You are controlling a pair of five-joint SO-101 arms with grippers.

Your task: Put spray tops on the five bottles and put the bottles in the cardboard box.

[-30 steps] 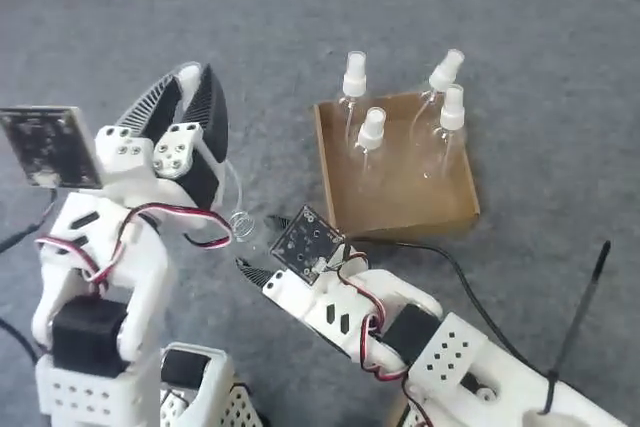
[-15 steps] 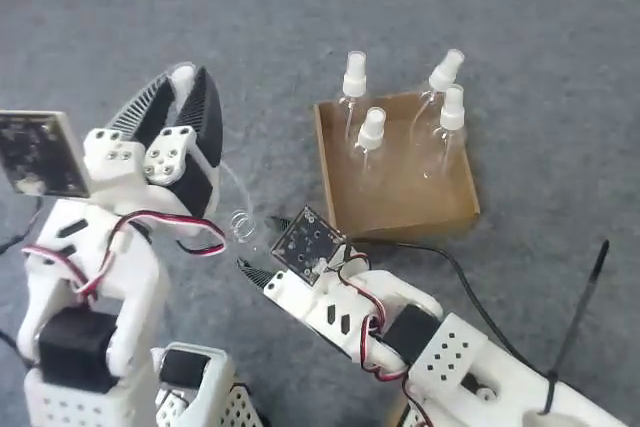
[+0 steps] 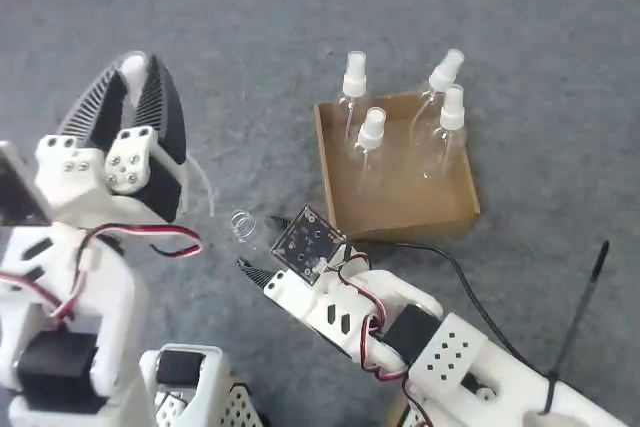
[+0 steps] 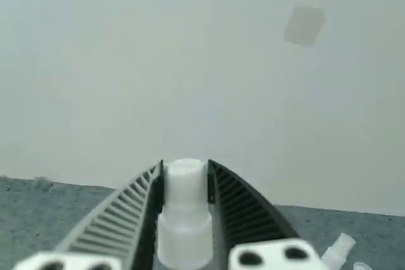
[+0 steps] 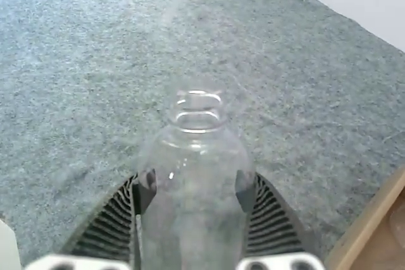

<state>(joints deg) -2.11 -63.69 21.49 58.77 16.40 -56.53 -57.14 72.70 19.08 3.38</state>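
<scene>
Left arm is up high, and its fingers (image 3: 133, 67) are clamped tight on a white spray top (image 4: 184, 216), one ribbed finger pressed to each side of the cap. The cap is well off the worktop (image 3: 520, 37), with the pale wall behind it in the left wrist view. A thin clear dip tube (image 3: 200, 180) trails down from the cap and slants toward the grey surface.

On the right side, the arm is low and stretched along the worktop. Its fingers (image 3: 258, 242) are squeezed on the clear bottle (image 5: 193, 175), gripping its body from both sides. The bottle's threaded neck (image 5: 198, 107) is open with no top on it, and it points away from the gripper across the grey surface. The dip tube shows beyond the neck in the right wrist view. It is close but outside the opening.

Just beside the right arm is the cardboard box (image 3: 400, 219), open side up. Four capped bottles are already in it: one at the back left (image 3: 354, 72), one nearer the front left (image 3: 372, 127), and two toward the back right (image 3: 446, 69) (image 3: 453, 105), the rearmost of those tilted. The fifth bottle, the one in the right fingers, is outside the box, near its front left corner.
</scene>
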